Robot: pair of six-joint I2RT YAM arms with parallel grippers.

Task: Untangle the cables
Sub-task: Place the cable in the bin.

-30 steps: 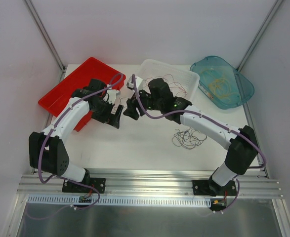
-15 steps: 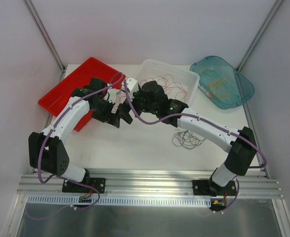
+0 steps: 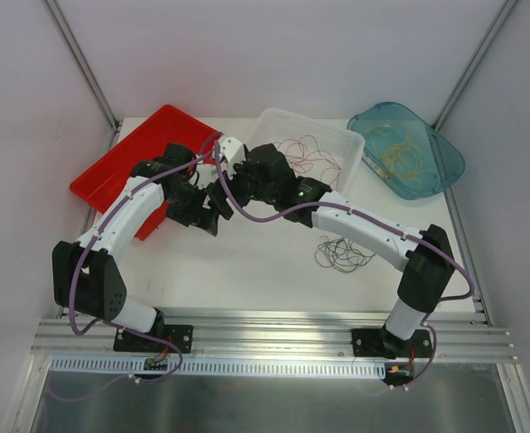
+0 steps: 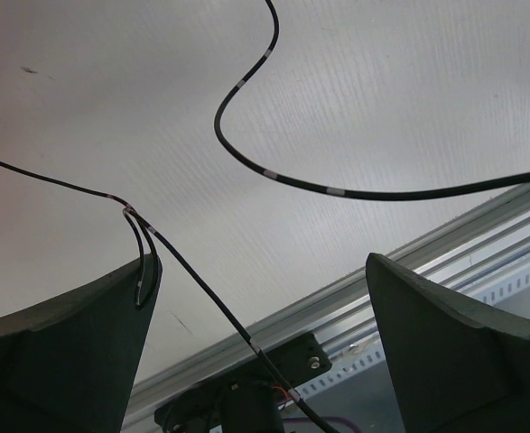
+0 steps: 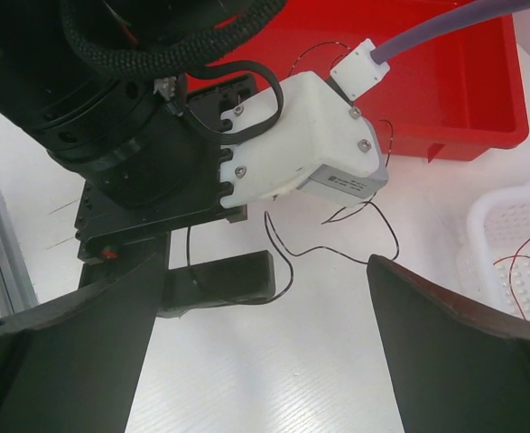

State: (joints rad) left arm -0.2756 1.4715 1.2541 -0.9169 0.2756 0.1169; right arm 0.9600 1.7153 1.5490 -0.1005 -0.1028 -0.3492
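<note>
Just off the right-hand edge of the shallow red plastic tray [image 3: 120, 167], the two arms were nose to nose over the white table. The left gripper [image 4: 260, 289] stood wide open and clamped nothing. Even so, a thin black cable [image 4: 274, 171] was hooked in a small loop over one of its fingers [image 4: 84, 343] and trailed off to either side. A further stretch curved across the gap farther out.

The right gripper [image 5: 265, 370] was spread just as wide and was empty. It hung just above its partner, on the side away from the red tray, looking down on it. From there the black strand curled on the table below and ahead of the right jaws, running loosely from the red tray back to the left gripper's fingers.

To my eye the right gripper was nearer a free length, and would want to close across that run, not along it. A loose dark bundle of wire [image 3: 341, 255] lay well apart from the red tray, beyond both grippers.
</note>
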